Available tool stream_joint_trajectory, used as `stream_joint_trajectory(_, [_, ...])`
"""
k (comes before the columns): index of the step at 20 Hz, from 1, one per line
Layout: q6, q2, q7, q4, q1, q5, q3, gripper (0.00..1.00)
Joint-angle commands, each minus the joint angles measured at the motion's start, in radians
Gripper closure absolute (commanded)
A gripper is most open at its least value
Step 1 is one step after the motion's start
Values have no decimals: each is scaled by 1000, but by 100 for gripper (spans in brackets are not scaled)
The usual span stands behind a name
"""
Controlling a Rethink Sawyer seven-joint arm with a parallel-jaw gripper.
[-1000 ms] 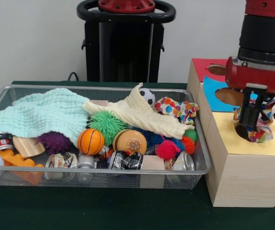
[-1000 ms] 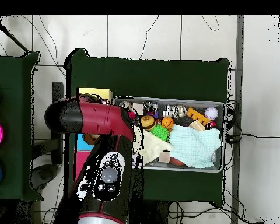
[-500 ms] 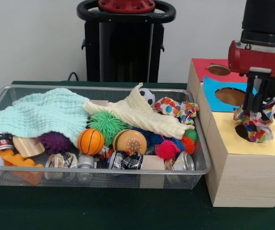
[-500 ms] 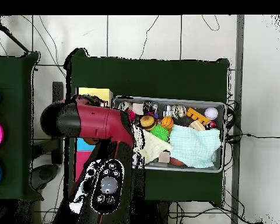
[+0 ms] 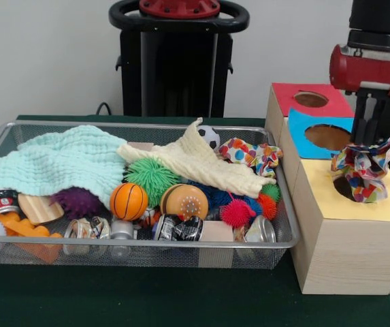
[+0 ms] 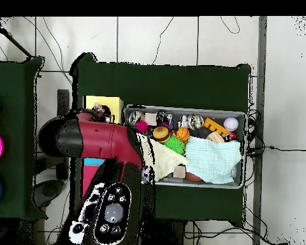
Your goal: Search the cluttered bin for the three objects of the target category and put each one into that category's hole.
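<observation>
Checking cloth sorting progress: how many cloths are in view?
4: mint cloth and cream cloth in the bin, patterned cloth at its right end, another patterned cloth over the box's yellow hole. More may be buried.

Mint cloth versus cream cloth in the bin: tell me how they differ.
The mint cloth is pale green and lies in a broad bunched heap at the bin's left; the cream cloth is pale yellow and stretches in a narrower diagonal strip across the middle. The mint cloth is the larger. Both have a waffle-like texture and lie over toys.
</observation>
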Motion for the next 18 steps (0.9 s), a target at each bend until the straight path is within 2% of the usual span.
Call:
stream_joint_trajectory(1, [49,-26,196,146,-16,27,69,100])
stream_joint_trajectory(9, [35,-53,179,186,-30,27,83,100])
stream_joint_trajectory(18, [17,-29,214,170,-8,32,66,100])
